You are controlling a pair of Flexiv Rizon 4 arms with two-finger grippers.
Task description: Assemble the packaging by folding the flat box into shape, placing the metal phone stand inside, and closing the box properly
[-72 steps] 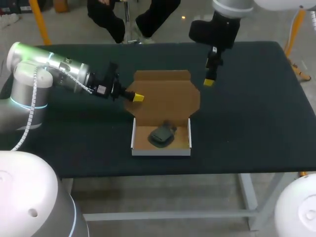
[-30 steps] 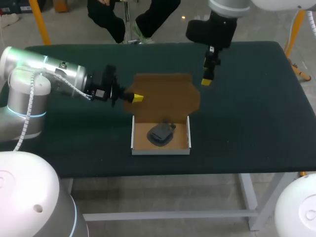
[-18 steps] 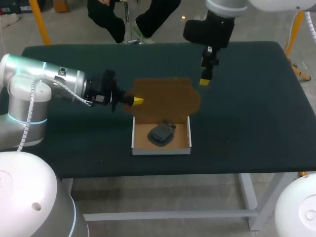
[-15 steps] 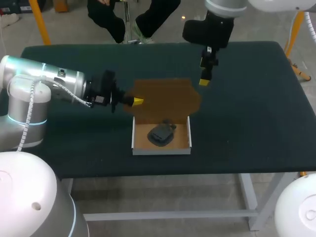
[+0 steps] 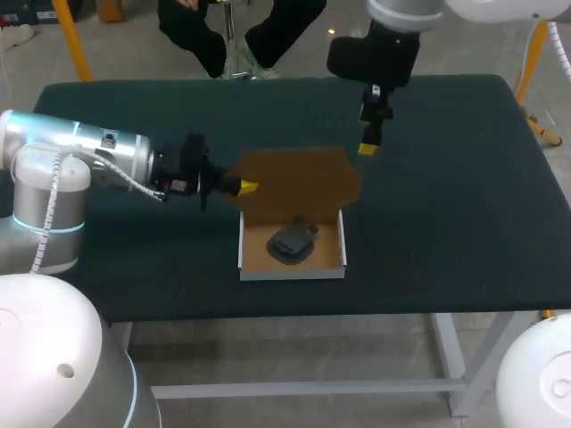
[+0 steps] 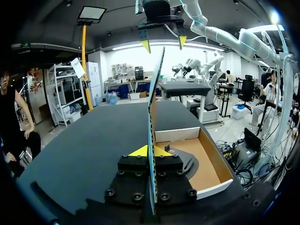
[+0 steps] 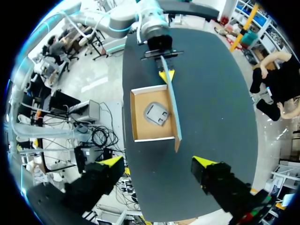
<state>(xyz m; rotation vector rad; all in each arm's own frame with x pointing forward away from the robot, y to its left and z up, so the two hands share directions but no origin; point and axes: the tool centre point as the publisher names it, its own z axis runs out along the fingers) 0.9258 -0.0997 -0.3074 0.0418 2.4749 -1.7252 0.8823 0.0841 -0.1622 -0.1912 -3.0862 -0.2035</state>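
L end effector (image 5: 248, 186) clamps raised lid (image 5: 299, 183); R end effector (image 5: 367, 148) spread, overhead.

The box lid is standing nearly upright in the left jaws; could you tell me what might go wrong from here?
1. The left jaws pinch the lid at one side edge only, so the card may twist or slip while folding.
2. Nothing holds the tray, so it could slide, shifting the loose phone stand.
3. The open right jaws hang well clear of the lid's opposite corner but might clip it if they move in.
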